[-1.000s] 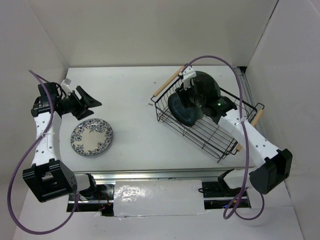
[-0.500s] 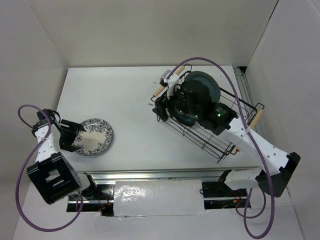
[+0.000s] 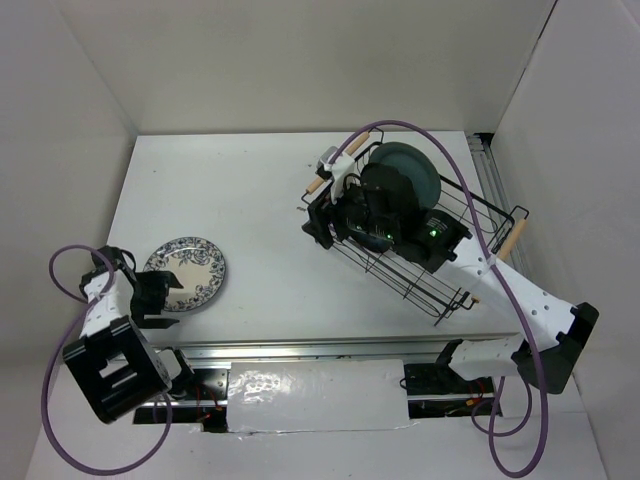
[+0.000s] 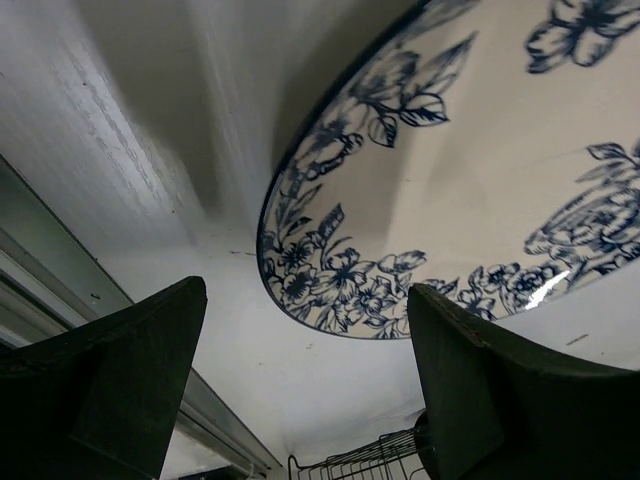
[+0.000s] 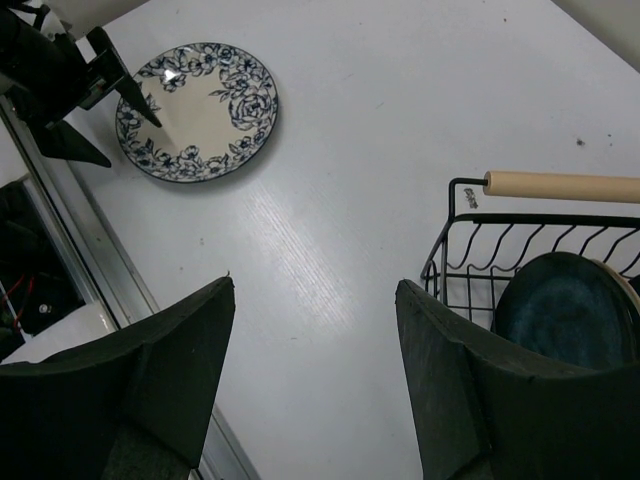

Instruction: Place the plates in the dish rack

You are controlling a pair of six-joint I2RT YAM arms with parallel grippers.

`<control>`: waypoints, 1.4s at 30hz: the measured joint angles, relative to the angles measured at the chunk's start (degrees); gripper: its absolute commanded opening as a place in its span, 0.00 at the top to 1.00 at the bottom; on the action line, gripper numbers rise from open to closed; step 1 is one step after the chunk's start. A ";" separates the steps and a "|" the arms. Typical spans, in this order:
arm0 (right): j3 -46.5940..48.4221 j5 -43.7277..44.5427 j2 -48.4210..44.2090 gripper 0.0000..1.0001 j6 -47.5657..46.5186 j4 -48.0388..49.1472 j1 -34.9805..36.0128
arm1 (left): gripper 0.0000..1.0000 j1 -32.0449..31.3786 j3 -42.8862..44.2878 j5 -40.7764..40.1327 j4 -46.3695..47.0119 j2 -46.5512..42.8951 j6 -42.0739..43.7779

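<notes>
The white table (image 3: 260, 190) fills the overhead view. The black wire dish rack (image 3: 405, 277) sits skewed at about 2 o'clock on it, with one wooden handle (image 3: 336, 168) at the rack's 10 o'clock end and the other (image 3: 512, 236) at its 4 o'clock end.

The right arm (image 3: 500, 285) reaches from 4 o'clock across the rack to its 10 o'clock corner. The left arm (image 3: 105, 300) is folded low at the table's 8 o'clock corner.

A grey-teal plate (image 3: 418, 170) stands on edge in the rack at its 12 o'clock side. In the right wrist view a dark navy plate (image 5: 565, 310) stands inside the rack below the handle, and a paler rim shows just behind it; what that is cannot be told. The white plate with blue flowers (image 3: 190, 272) lies flat on the table at 8 o'clock, well apart from the rack.

The left gripper (image 4: 305, 295) stands wide, its two fingers on either side of the flowered plate's near rim, at the plate's 8 o'clock edge in the overhead view; whether they touch it cannot be told. The right gripper (image 5: 314, 290) is spread and holds nothing, with bare table between its fingers just beside the rack's corner.
</notes>
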 measured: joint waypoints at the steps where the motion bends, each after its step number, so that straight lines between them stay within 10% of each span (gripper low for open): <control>1: -0.02 -0.02 0.00 0.27 0.00 0.00 0.00 | 0.06 0.00 -0.35 0.00 0.13 0.85 -0.52; 16: 0.02 1.55 0.17 0.27 -0.02 -0.28 0.48 | 0.39 -1.92 -3.96 4.63 12.81 8.39 0.52; 33: 0.33 3.34 3.06 0.26 0.11 -1.62 1.18 | 0.12 -9.51 8.17 12.48 22.95 23.69 3.56; 42: 1.09 3.32 4.44 0.26 0.20 -1.95 1.29 | 0.25 -5.01 5.60 5.60 22.34 19.52 2.97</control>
